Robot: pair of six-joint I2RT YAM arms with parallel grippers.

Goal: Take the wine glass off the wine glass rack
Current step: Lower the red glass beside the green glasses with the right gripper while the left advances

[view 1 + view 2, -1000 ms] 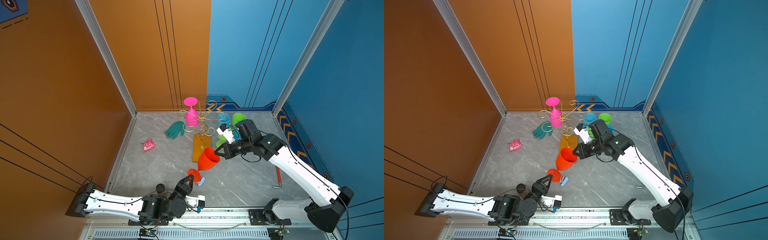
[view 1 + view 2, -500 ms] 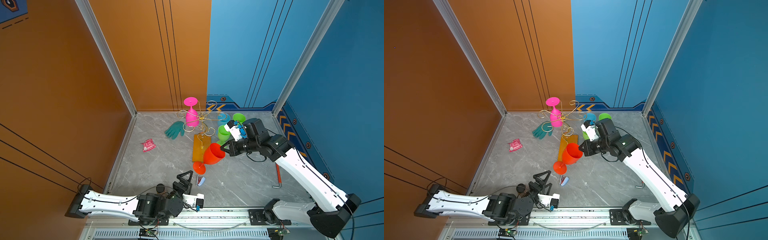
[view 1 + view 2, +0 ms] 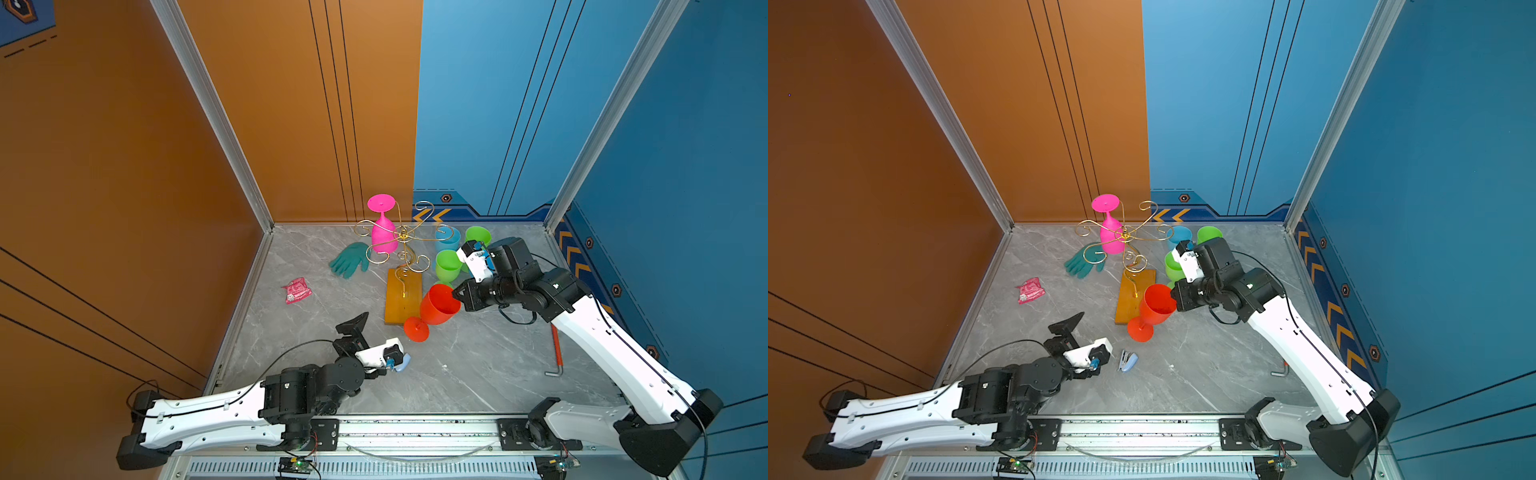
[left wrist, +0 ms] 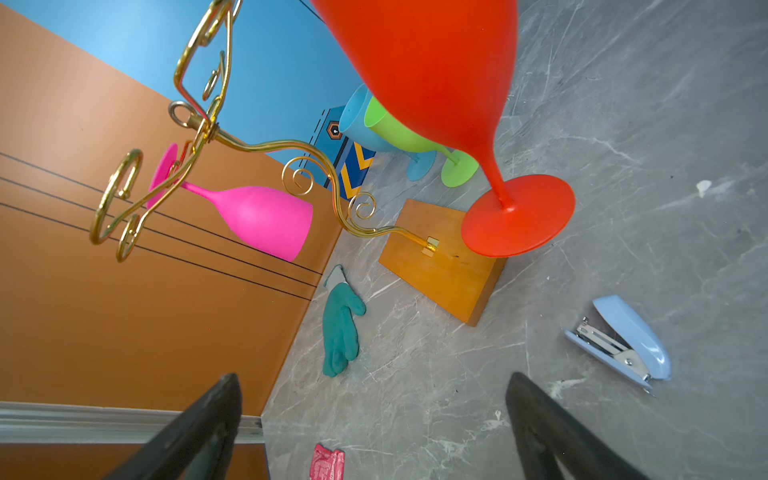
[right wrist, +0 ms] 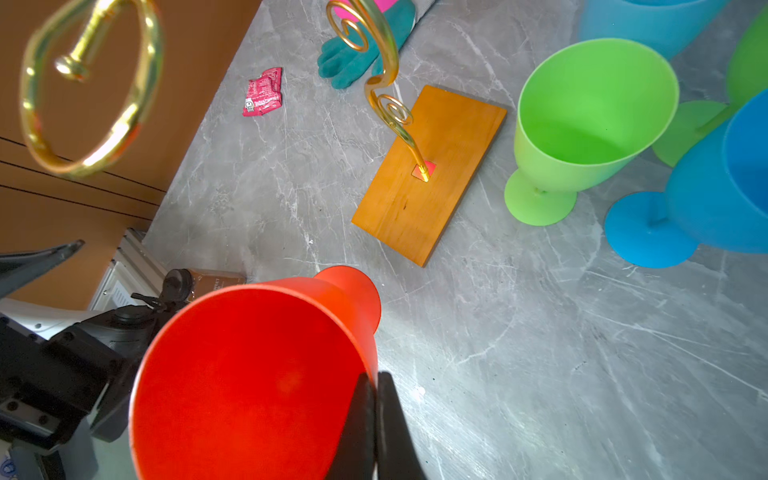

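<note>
The right tool (image 5: 375, 386) is pinched tight on the rim of the red wine glass (image 3: 438, 305); the right wrist view shows one finger inside the bowl and one outside. This glass is off the rack (image 3: 402, 237). It hangs tilted, with its mouth leaning toward the right arm and its foot low, just beside the near corner of the rack's wooden base (image 3: 401, 299). Whether the foot touches the bench (image 3: 478, 374) I cannot tell.

The left tool (image 4: 372, 375) stands wide with nothing between its fingers. It is high over the front of the bench, well apart from the red glass. A light blue stapler (image 3: 1127, 360) lies on the bench just beside it.

On the rack, a pink wine glass (image 3: 383, 237) hangs upside down by its foot from a curled gold arm on the far left side.

A teal glove (image 3: 350, 259) lies on the bench left of the rack, and a pink packet (image 3: 296, 290) lies nearer the left wall. Right of the rack, a green glass (image 3: 448, 266) and a blue glass (image 3: 446, 237) stand upright, close to the right arm's wrist. A red-handled hex key (image 3: 556, 353) lies near the bench's right edge, beside the right arm
</note>
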